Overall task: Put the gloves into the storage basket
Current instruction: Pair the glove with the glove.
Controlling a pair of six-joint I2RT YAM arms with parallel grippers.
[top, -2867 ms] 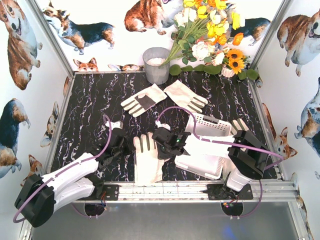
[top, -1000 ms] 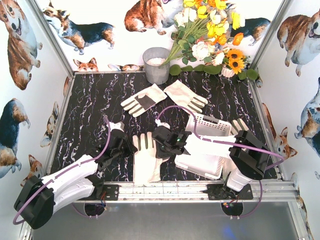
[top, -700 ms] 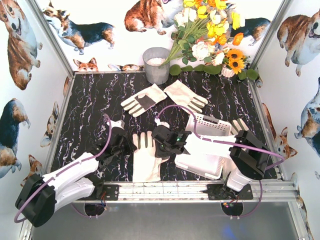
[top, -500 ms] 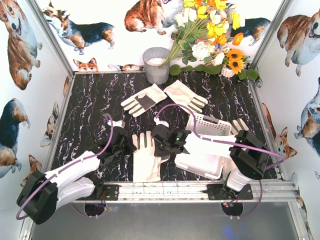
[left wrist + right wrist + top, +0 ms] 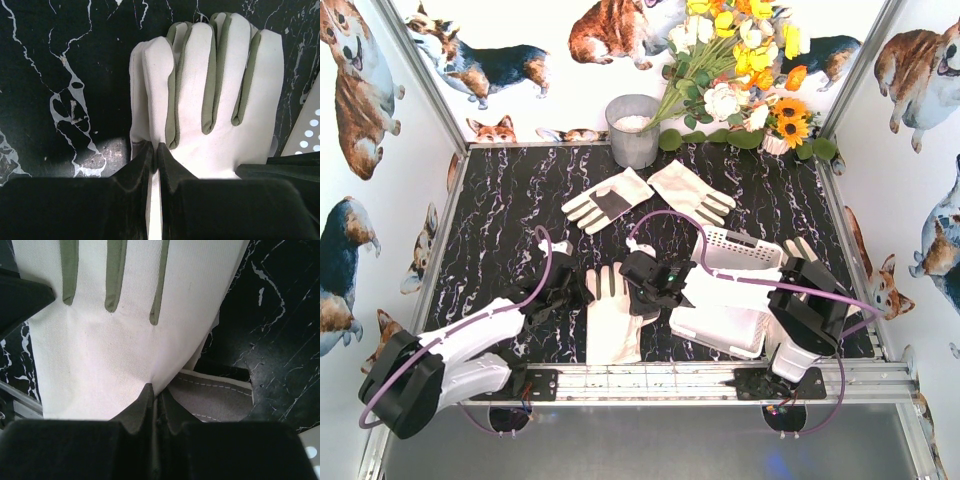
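A cream-white glove (image 5: 613,325) lies back-up, fingers pointing away, on the black marble table just left of the white storage basket (image 5: 740,243). My left gripper (image 5: 582,292) is shut on the glove's left edge (image 5: 155,148). My right gripper (image 5: 638,295) is shut on its right edge (image 5: 154,390), where a grey palm patch (image 5: 215,397) peeks out from underneath. In the left wrist view the glove (image 5: 210,90) shows green-grey strips between its fingers. Two more gloves lie farther back, one palm-up (image 5: 608,198) and one plain white (image 5: 690,192).
A grey metal bucket (image 5: 633,128) and a bunch of flowers (image 5: 740,70) stand at the back wall. The basket's perforated side (image 5: 305,135) is close to the right of the held glove. Corgi-print walls enclose the table on three sides.
Both grippers have stayed shut on the glove. The right gripper has edged slightly left and back with it, and the left arm's elbow has swung a little to the right.
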